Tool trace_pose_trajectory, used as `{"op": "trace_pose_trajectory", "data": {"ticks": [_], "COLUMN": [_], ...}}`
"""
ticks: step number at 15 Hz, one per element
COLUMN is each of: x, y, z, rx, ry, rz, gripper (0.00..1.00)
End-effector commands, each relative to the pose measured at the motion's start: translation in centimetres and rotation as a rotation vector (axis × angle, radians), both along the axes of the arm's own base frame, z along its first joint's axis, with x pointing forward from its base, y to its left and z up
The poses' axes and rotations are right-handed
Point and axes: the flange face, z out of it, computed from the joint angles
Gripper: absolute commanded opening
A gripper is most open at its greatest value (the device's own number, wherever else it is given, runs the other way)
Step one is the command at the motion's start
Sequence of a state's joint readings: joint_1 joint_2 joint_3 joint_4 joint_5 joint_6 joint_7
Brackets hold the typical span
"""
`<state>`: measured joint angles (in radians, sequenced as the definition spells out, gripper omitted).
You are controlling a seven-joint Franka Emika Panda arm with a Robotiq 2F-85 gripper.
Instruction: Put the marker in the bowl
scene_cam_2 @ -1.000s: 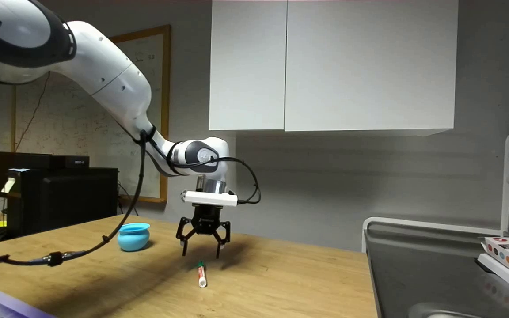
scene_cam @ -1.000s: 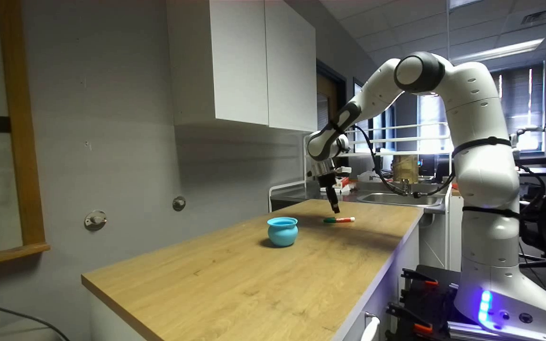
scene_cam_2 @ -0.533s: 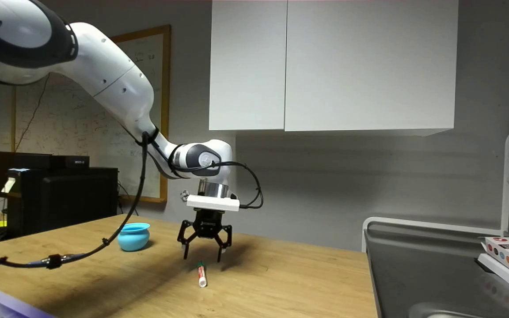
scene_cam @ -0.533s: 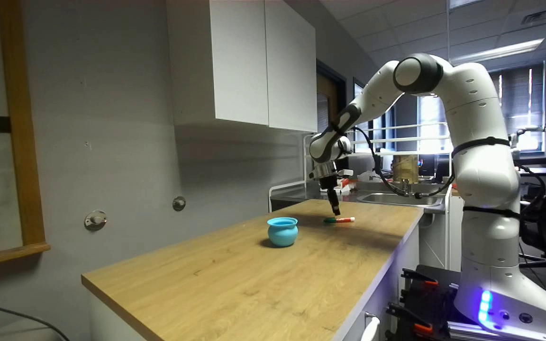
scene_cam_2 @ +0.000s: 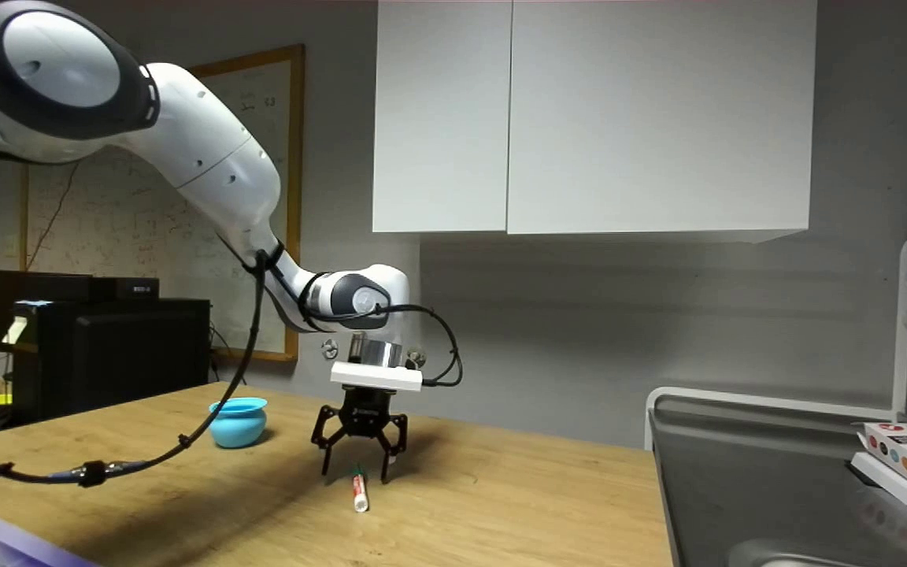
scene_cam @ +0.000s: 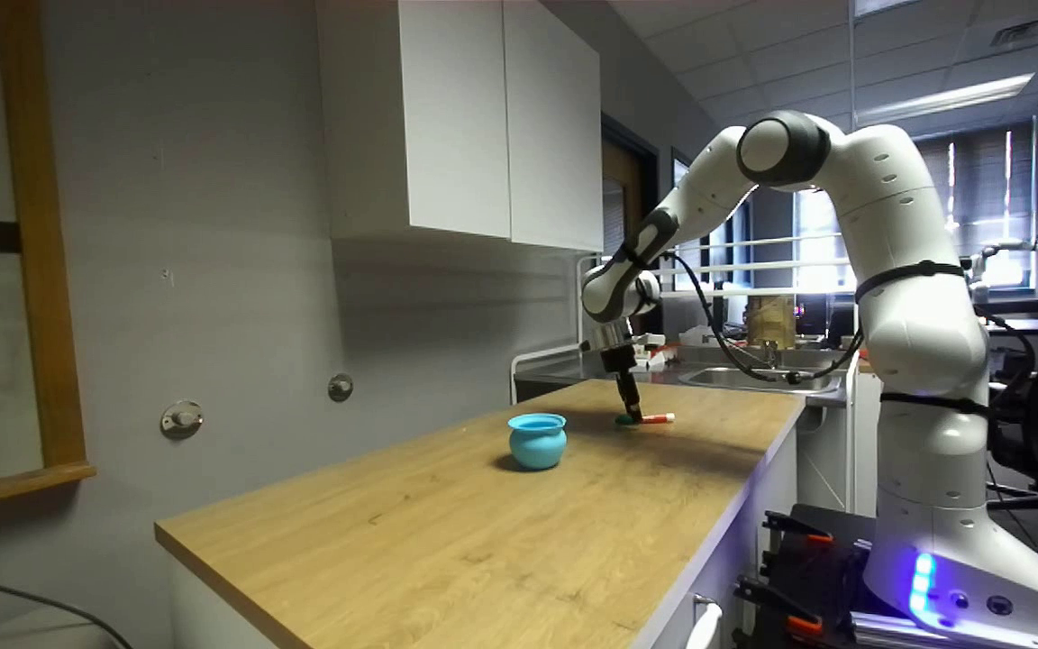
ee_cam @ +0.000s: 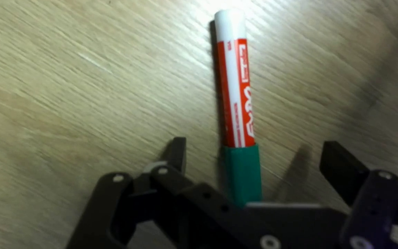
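Gripper (scene_cam_2: 354, 476) straddles one marker (ee_cam: 238, 100), one bowl (scene_cam_2: 238, 426) nearby.

Marker (ee_cam: 235, 93): red body with white stripe and white letters, white end, green cap (ee_cam: 243, 173). Bowl (scene_cam: 537, 444): plain light blue. Pincer (scene_cam_2: 354, 476): black. Worktop (scene_cam: 447, 532): pale brown, with wood grain. Arm (scene_cam: 924, 347): white, with dark grey parts.

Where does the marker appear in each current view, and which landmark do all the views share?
In an exterior view, the marker lies right of centre, below mid-height, right of the bowl.
In an exterior view, the marker lies left of centre, low down, right of the bowl.
In the wrist view, the marker lies right of centre, its white end near the top edge.
Shared landmark: the open gripper, near the marker's green end in all three.
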<state>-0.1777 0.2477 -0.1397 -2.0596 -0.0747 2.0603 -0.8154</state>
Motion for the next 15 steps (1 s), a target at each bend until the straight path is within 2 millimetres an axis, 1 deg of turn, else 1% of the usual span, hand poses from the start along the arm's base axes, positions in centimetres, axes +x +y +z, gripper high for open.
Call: {"op": "trace_pose_trajectory", "data": {"ticks": [1,2,3,6,7,10,11,12,15], "x": [0.9,1.0,1.0,0.9,0.9,1.0,0.9,0.9,0.6], "y": [-0.2,-0.2,-0.3,-0.4,-0.4,-0.4,-0.3,-0.3,0.2], "z": [-0.8,-0.7,-0.6,0.1,0.4,1.1,1.2,1.4,2.5], "rx": [0.004,0.001,-0.003,-0.016,-0.02,-0.032,-0.033,-0.036,-0.032], "ry": [-0.004,-0.008,-0.012,-0.025,-0.029,-0.038,-0.039,-0.042,-0.064], "rz": [0.019,0.019,0.018,0.015,0.015,0.014,0.014,0.009,-0.048], "gripper": [0.75,0.69,0.6,0.36,0.3,0.05,0.03,0.07,0.07]}}
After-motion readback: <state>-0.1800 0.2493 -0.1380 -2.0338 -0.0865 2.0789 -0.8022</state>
